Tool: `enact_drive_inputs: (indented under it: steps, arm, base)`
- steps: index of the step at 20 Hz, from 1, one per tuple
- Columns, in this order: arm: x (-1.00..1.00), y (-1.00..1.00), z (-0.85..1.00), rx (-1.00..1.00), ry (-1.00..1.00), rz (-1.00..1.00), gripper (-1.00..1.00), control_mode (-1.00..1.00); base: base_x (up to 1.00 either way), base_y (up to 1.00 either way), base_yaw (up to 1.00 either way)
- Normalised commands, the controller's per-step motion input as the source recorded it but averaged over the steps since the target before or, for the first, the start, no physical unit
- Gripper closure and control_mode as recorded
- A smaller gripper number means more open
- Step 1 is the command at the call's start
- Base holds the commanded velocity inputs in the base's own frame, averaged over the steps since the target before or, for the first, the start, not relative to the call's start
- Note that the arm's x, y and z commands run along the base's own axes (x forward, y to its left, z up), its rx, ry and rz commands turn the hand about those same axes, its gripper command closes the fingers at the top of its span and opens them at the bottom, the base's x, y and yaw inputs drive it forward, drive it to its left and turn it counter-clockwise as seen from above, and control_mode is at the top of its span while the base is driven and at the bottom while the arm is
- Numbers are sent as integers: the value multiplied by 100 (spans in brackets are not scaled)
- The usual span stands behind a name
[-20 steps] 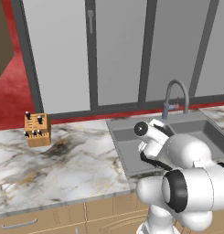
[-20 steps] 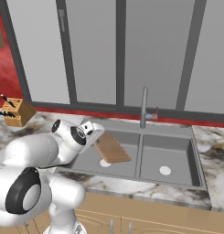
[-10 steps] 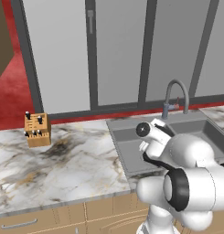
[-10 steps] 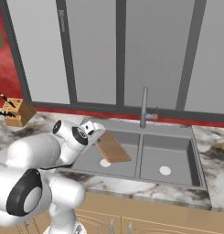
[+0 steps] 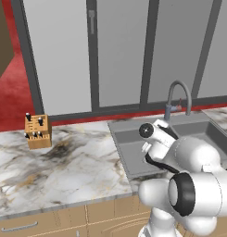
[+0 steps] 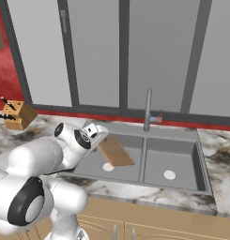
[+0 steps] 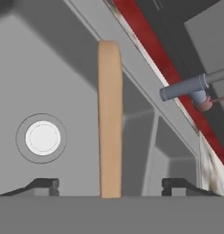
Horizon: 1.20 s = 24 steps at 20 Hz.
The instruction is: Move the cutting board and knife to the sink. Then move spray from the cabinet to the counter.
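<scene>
Cutting board [image 7: 109,119] stands edge-on between the gripper's [image 7: 109,183] spread fingers, touching neither, over the sink [image 7: 63,59] basin.

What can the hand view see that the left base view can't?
The hand view sees the cutting board edge-on between the open gripper fingertips, plus the round drain. The left base view sees the knife block on the marble counter, with the robot's arm covering part of the basin. Both see the sink and its faucet.
</scene>
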Motion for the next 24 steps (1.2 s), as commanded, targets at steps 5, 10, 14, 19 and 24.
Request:
enact_drive_inputs:
  steps: [5, 10, 14, 19, 24]
  arm:
    - [-2, 24, 18, 0, 2, 0, -100, -100]
    - [0, 47, 38, 1, 0, 1, -100, -100]
    - [0, 21, 53, 8, 2, 3, -100, -100]
    - [0, 7, 52, 11, 8, 3, -100, -100]
    - [0, 3, 55, 11, 13, 5, -100, -100]
  base:
    - [0, 0, 0]
    - [0, 0, 0]
    - [0, 0, 0]
    - [0, 0, 0]
    - [0, 0, 0]
